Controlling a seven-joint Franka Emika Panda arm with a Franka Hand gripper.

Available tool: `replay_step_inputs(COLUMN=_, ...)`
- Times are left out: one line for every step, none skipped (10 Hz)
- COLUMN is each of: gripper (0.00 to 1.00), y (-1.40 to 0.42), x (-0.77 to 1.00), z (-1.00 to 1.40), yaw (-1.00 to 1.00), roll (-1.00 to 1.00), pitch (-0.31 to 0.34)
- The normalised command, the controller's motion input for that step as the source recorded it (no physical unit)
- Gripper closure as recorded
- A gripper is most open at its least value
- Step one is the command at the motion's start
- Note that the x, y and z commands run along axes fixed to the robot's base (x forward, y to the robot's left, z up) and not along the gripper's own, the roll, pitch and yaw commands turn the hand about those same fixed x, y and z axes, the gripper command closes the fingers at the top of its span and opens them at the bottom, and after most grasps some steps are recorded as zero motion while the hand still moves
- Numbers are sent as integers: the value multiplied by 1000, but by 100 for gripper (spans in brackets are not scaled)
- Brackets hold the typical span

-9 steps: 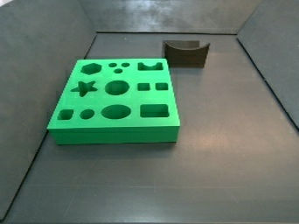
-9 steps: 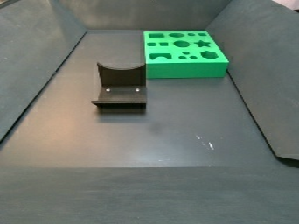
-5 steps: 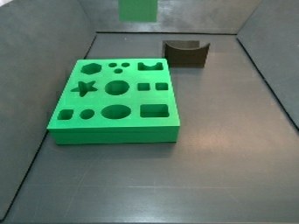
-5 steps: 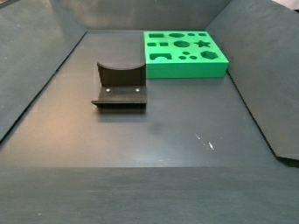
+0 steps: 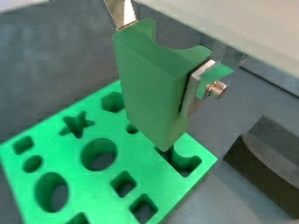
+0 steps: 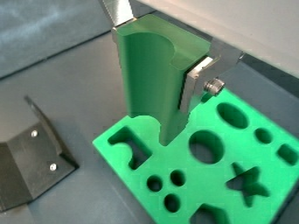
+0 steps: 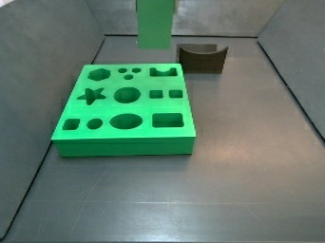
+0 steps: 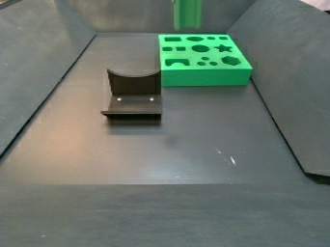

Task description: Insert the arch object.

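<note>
My gripper (image 5: 160, 48) is shut on the arch object (image 5: 152, 87), a tall green bar with a semicircular groove down one face. It shows in both wrist views (image 6: 152, 79), held upright between the silver fingers (image 6: 201, 77). Its lower end hangs just above the green board (image 5: 176, 188), over the arch-shaped hole (image 7: 162, 71) near the board's far edge. In both side views the bar (image 7: 154, 24) (image 8: 188, 14) shows, coming down from above; the gripper itself is almost all out of frame there.
The green board (image 7: 127, 142) (image 8: 204, 77) (image 6: 216, 206) lies on the dark floor and has several shaped holes. The dark fixture (image 7: 200, 57) (image 8: 129, 95) stands beside it, apart from the board. Dark walls enclose the floor on the sides.
The green bar has come down into the side views from above. It was absent 0.9 s ago, just showing 0.5 s ago, and now hangs lower over the board's far end.
</note>
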Motion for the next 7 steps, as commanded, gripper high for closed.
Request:
replay_step_inputs(gripper=100, y=40, x=197, z=-691, yaw=0, roll=-224, pitch=-123)
replay_step_inputs(gripper=100, y=34, x=117, z=-346, yaw=-160, roll=-383, pitch=-150)
replay_step_inputs(gripper=100, y=231, x=0, z=-423, yaw=-169, roll=-363, pitch=-83)
replay_step_inputs(gripper=100, y=280, x=-60, z=-571, yaw=-40, roll=-96, pitch=-13)
replay_step_inputs(gripper=100, y=89, x=0, z=-254, yaw=11, roll=143, pitch=0)
replay_step_inputs(gripper=100, y=169, x=77, z=-334, yaw=0, roll=31, pitch=6)
replay_step_inputs(gripper=100, y=160, x=411, z=-437, yaw=-146, roll=0, pitch=94)
